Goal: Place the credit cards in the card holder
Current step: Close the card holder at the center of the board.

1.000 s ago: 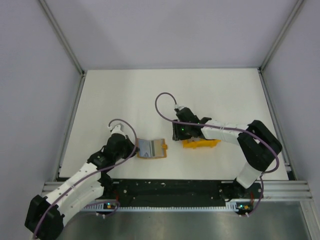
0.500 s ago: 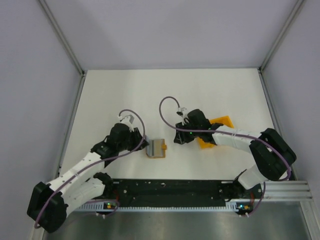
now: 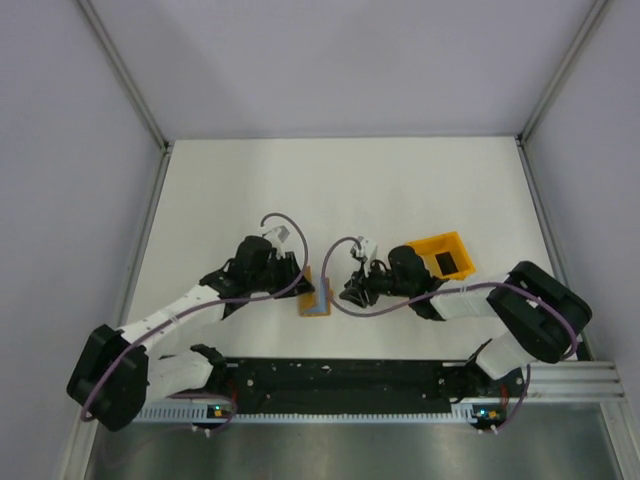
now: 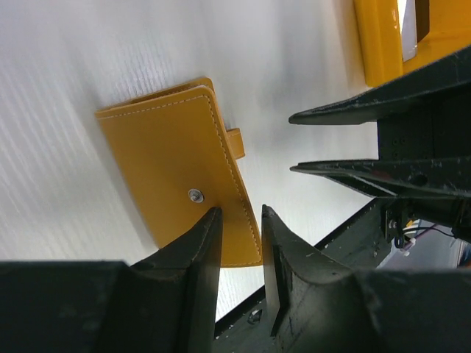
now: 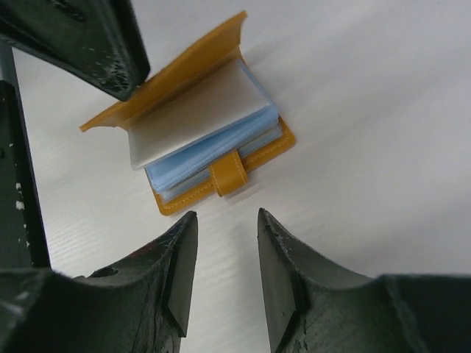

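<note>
The orange card holder (image 5: 193,62) lies on the white table, its cover raised at a slant. A silvery grey card (image 5: 199,110) and light blue layers (image 5: 213,151) show inside it; I cannot tell the light blue card from the sleeves. Its strap tab (image 5: 228,176) points at my right gripper (image 5: 224,220), which is open, empty and just short of the holder. My left gripper (image 4: 237,219) has its jaws a narrow gap apart, tips against the cover's orange outside (image 4: 169,154). In the top view the holder (image 3: 316,297) sits between the left gripper (image 3: 303,278) and the right gripper (image 3: 347,292).
A small orange bin (image 3: 440,255) stands on the table behind the right forearm, and shows in the left wrist view (image 4: 379,37). The black base rail (image 3: 340,375) runs along the near edge. Grey walls enclose the table on three sides.
The holder lay open flat; now its cover is raised at a slant. The left gripper moved right onto it. The right gripper moved from the orange bin toward the holder; the bin ended farther right.
</note>
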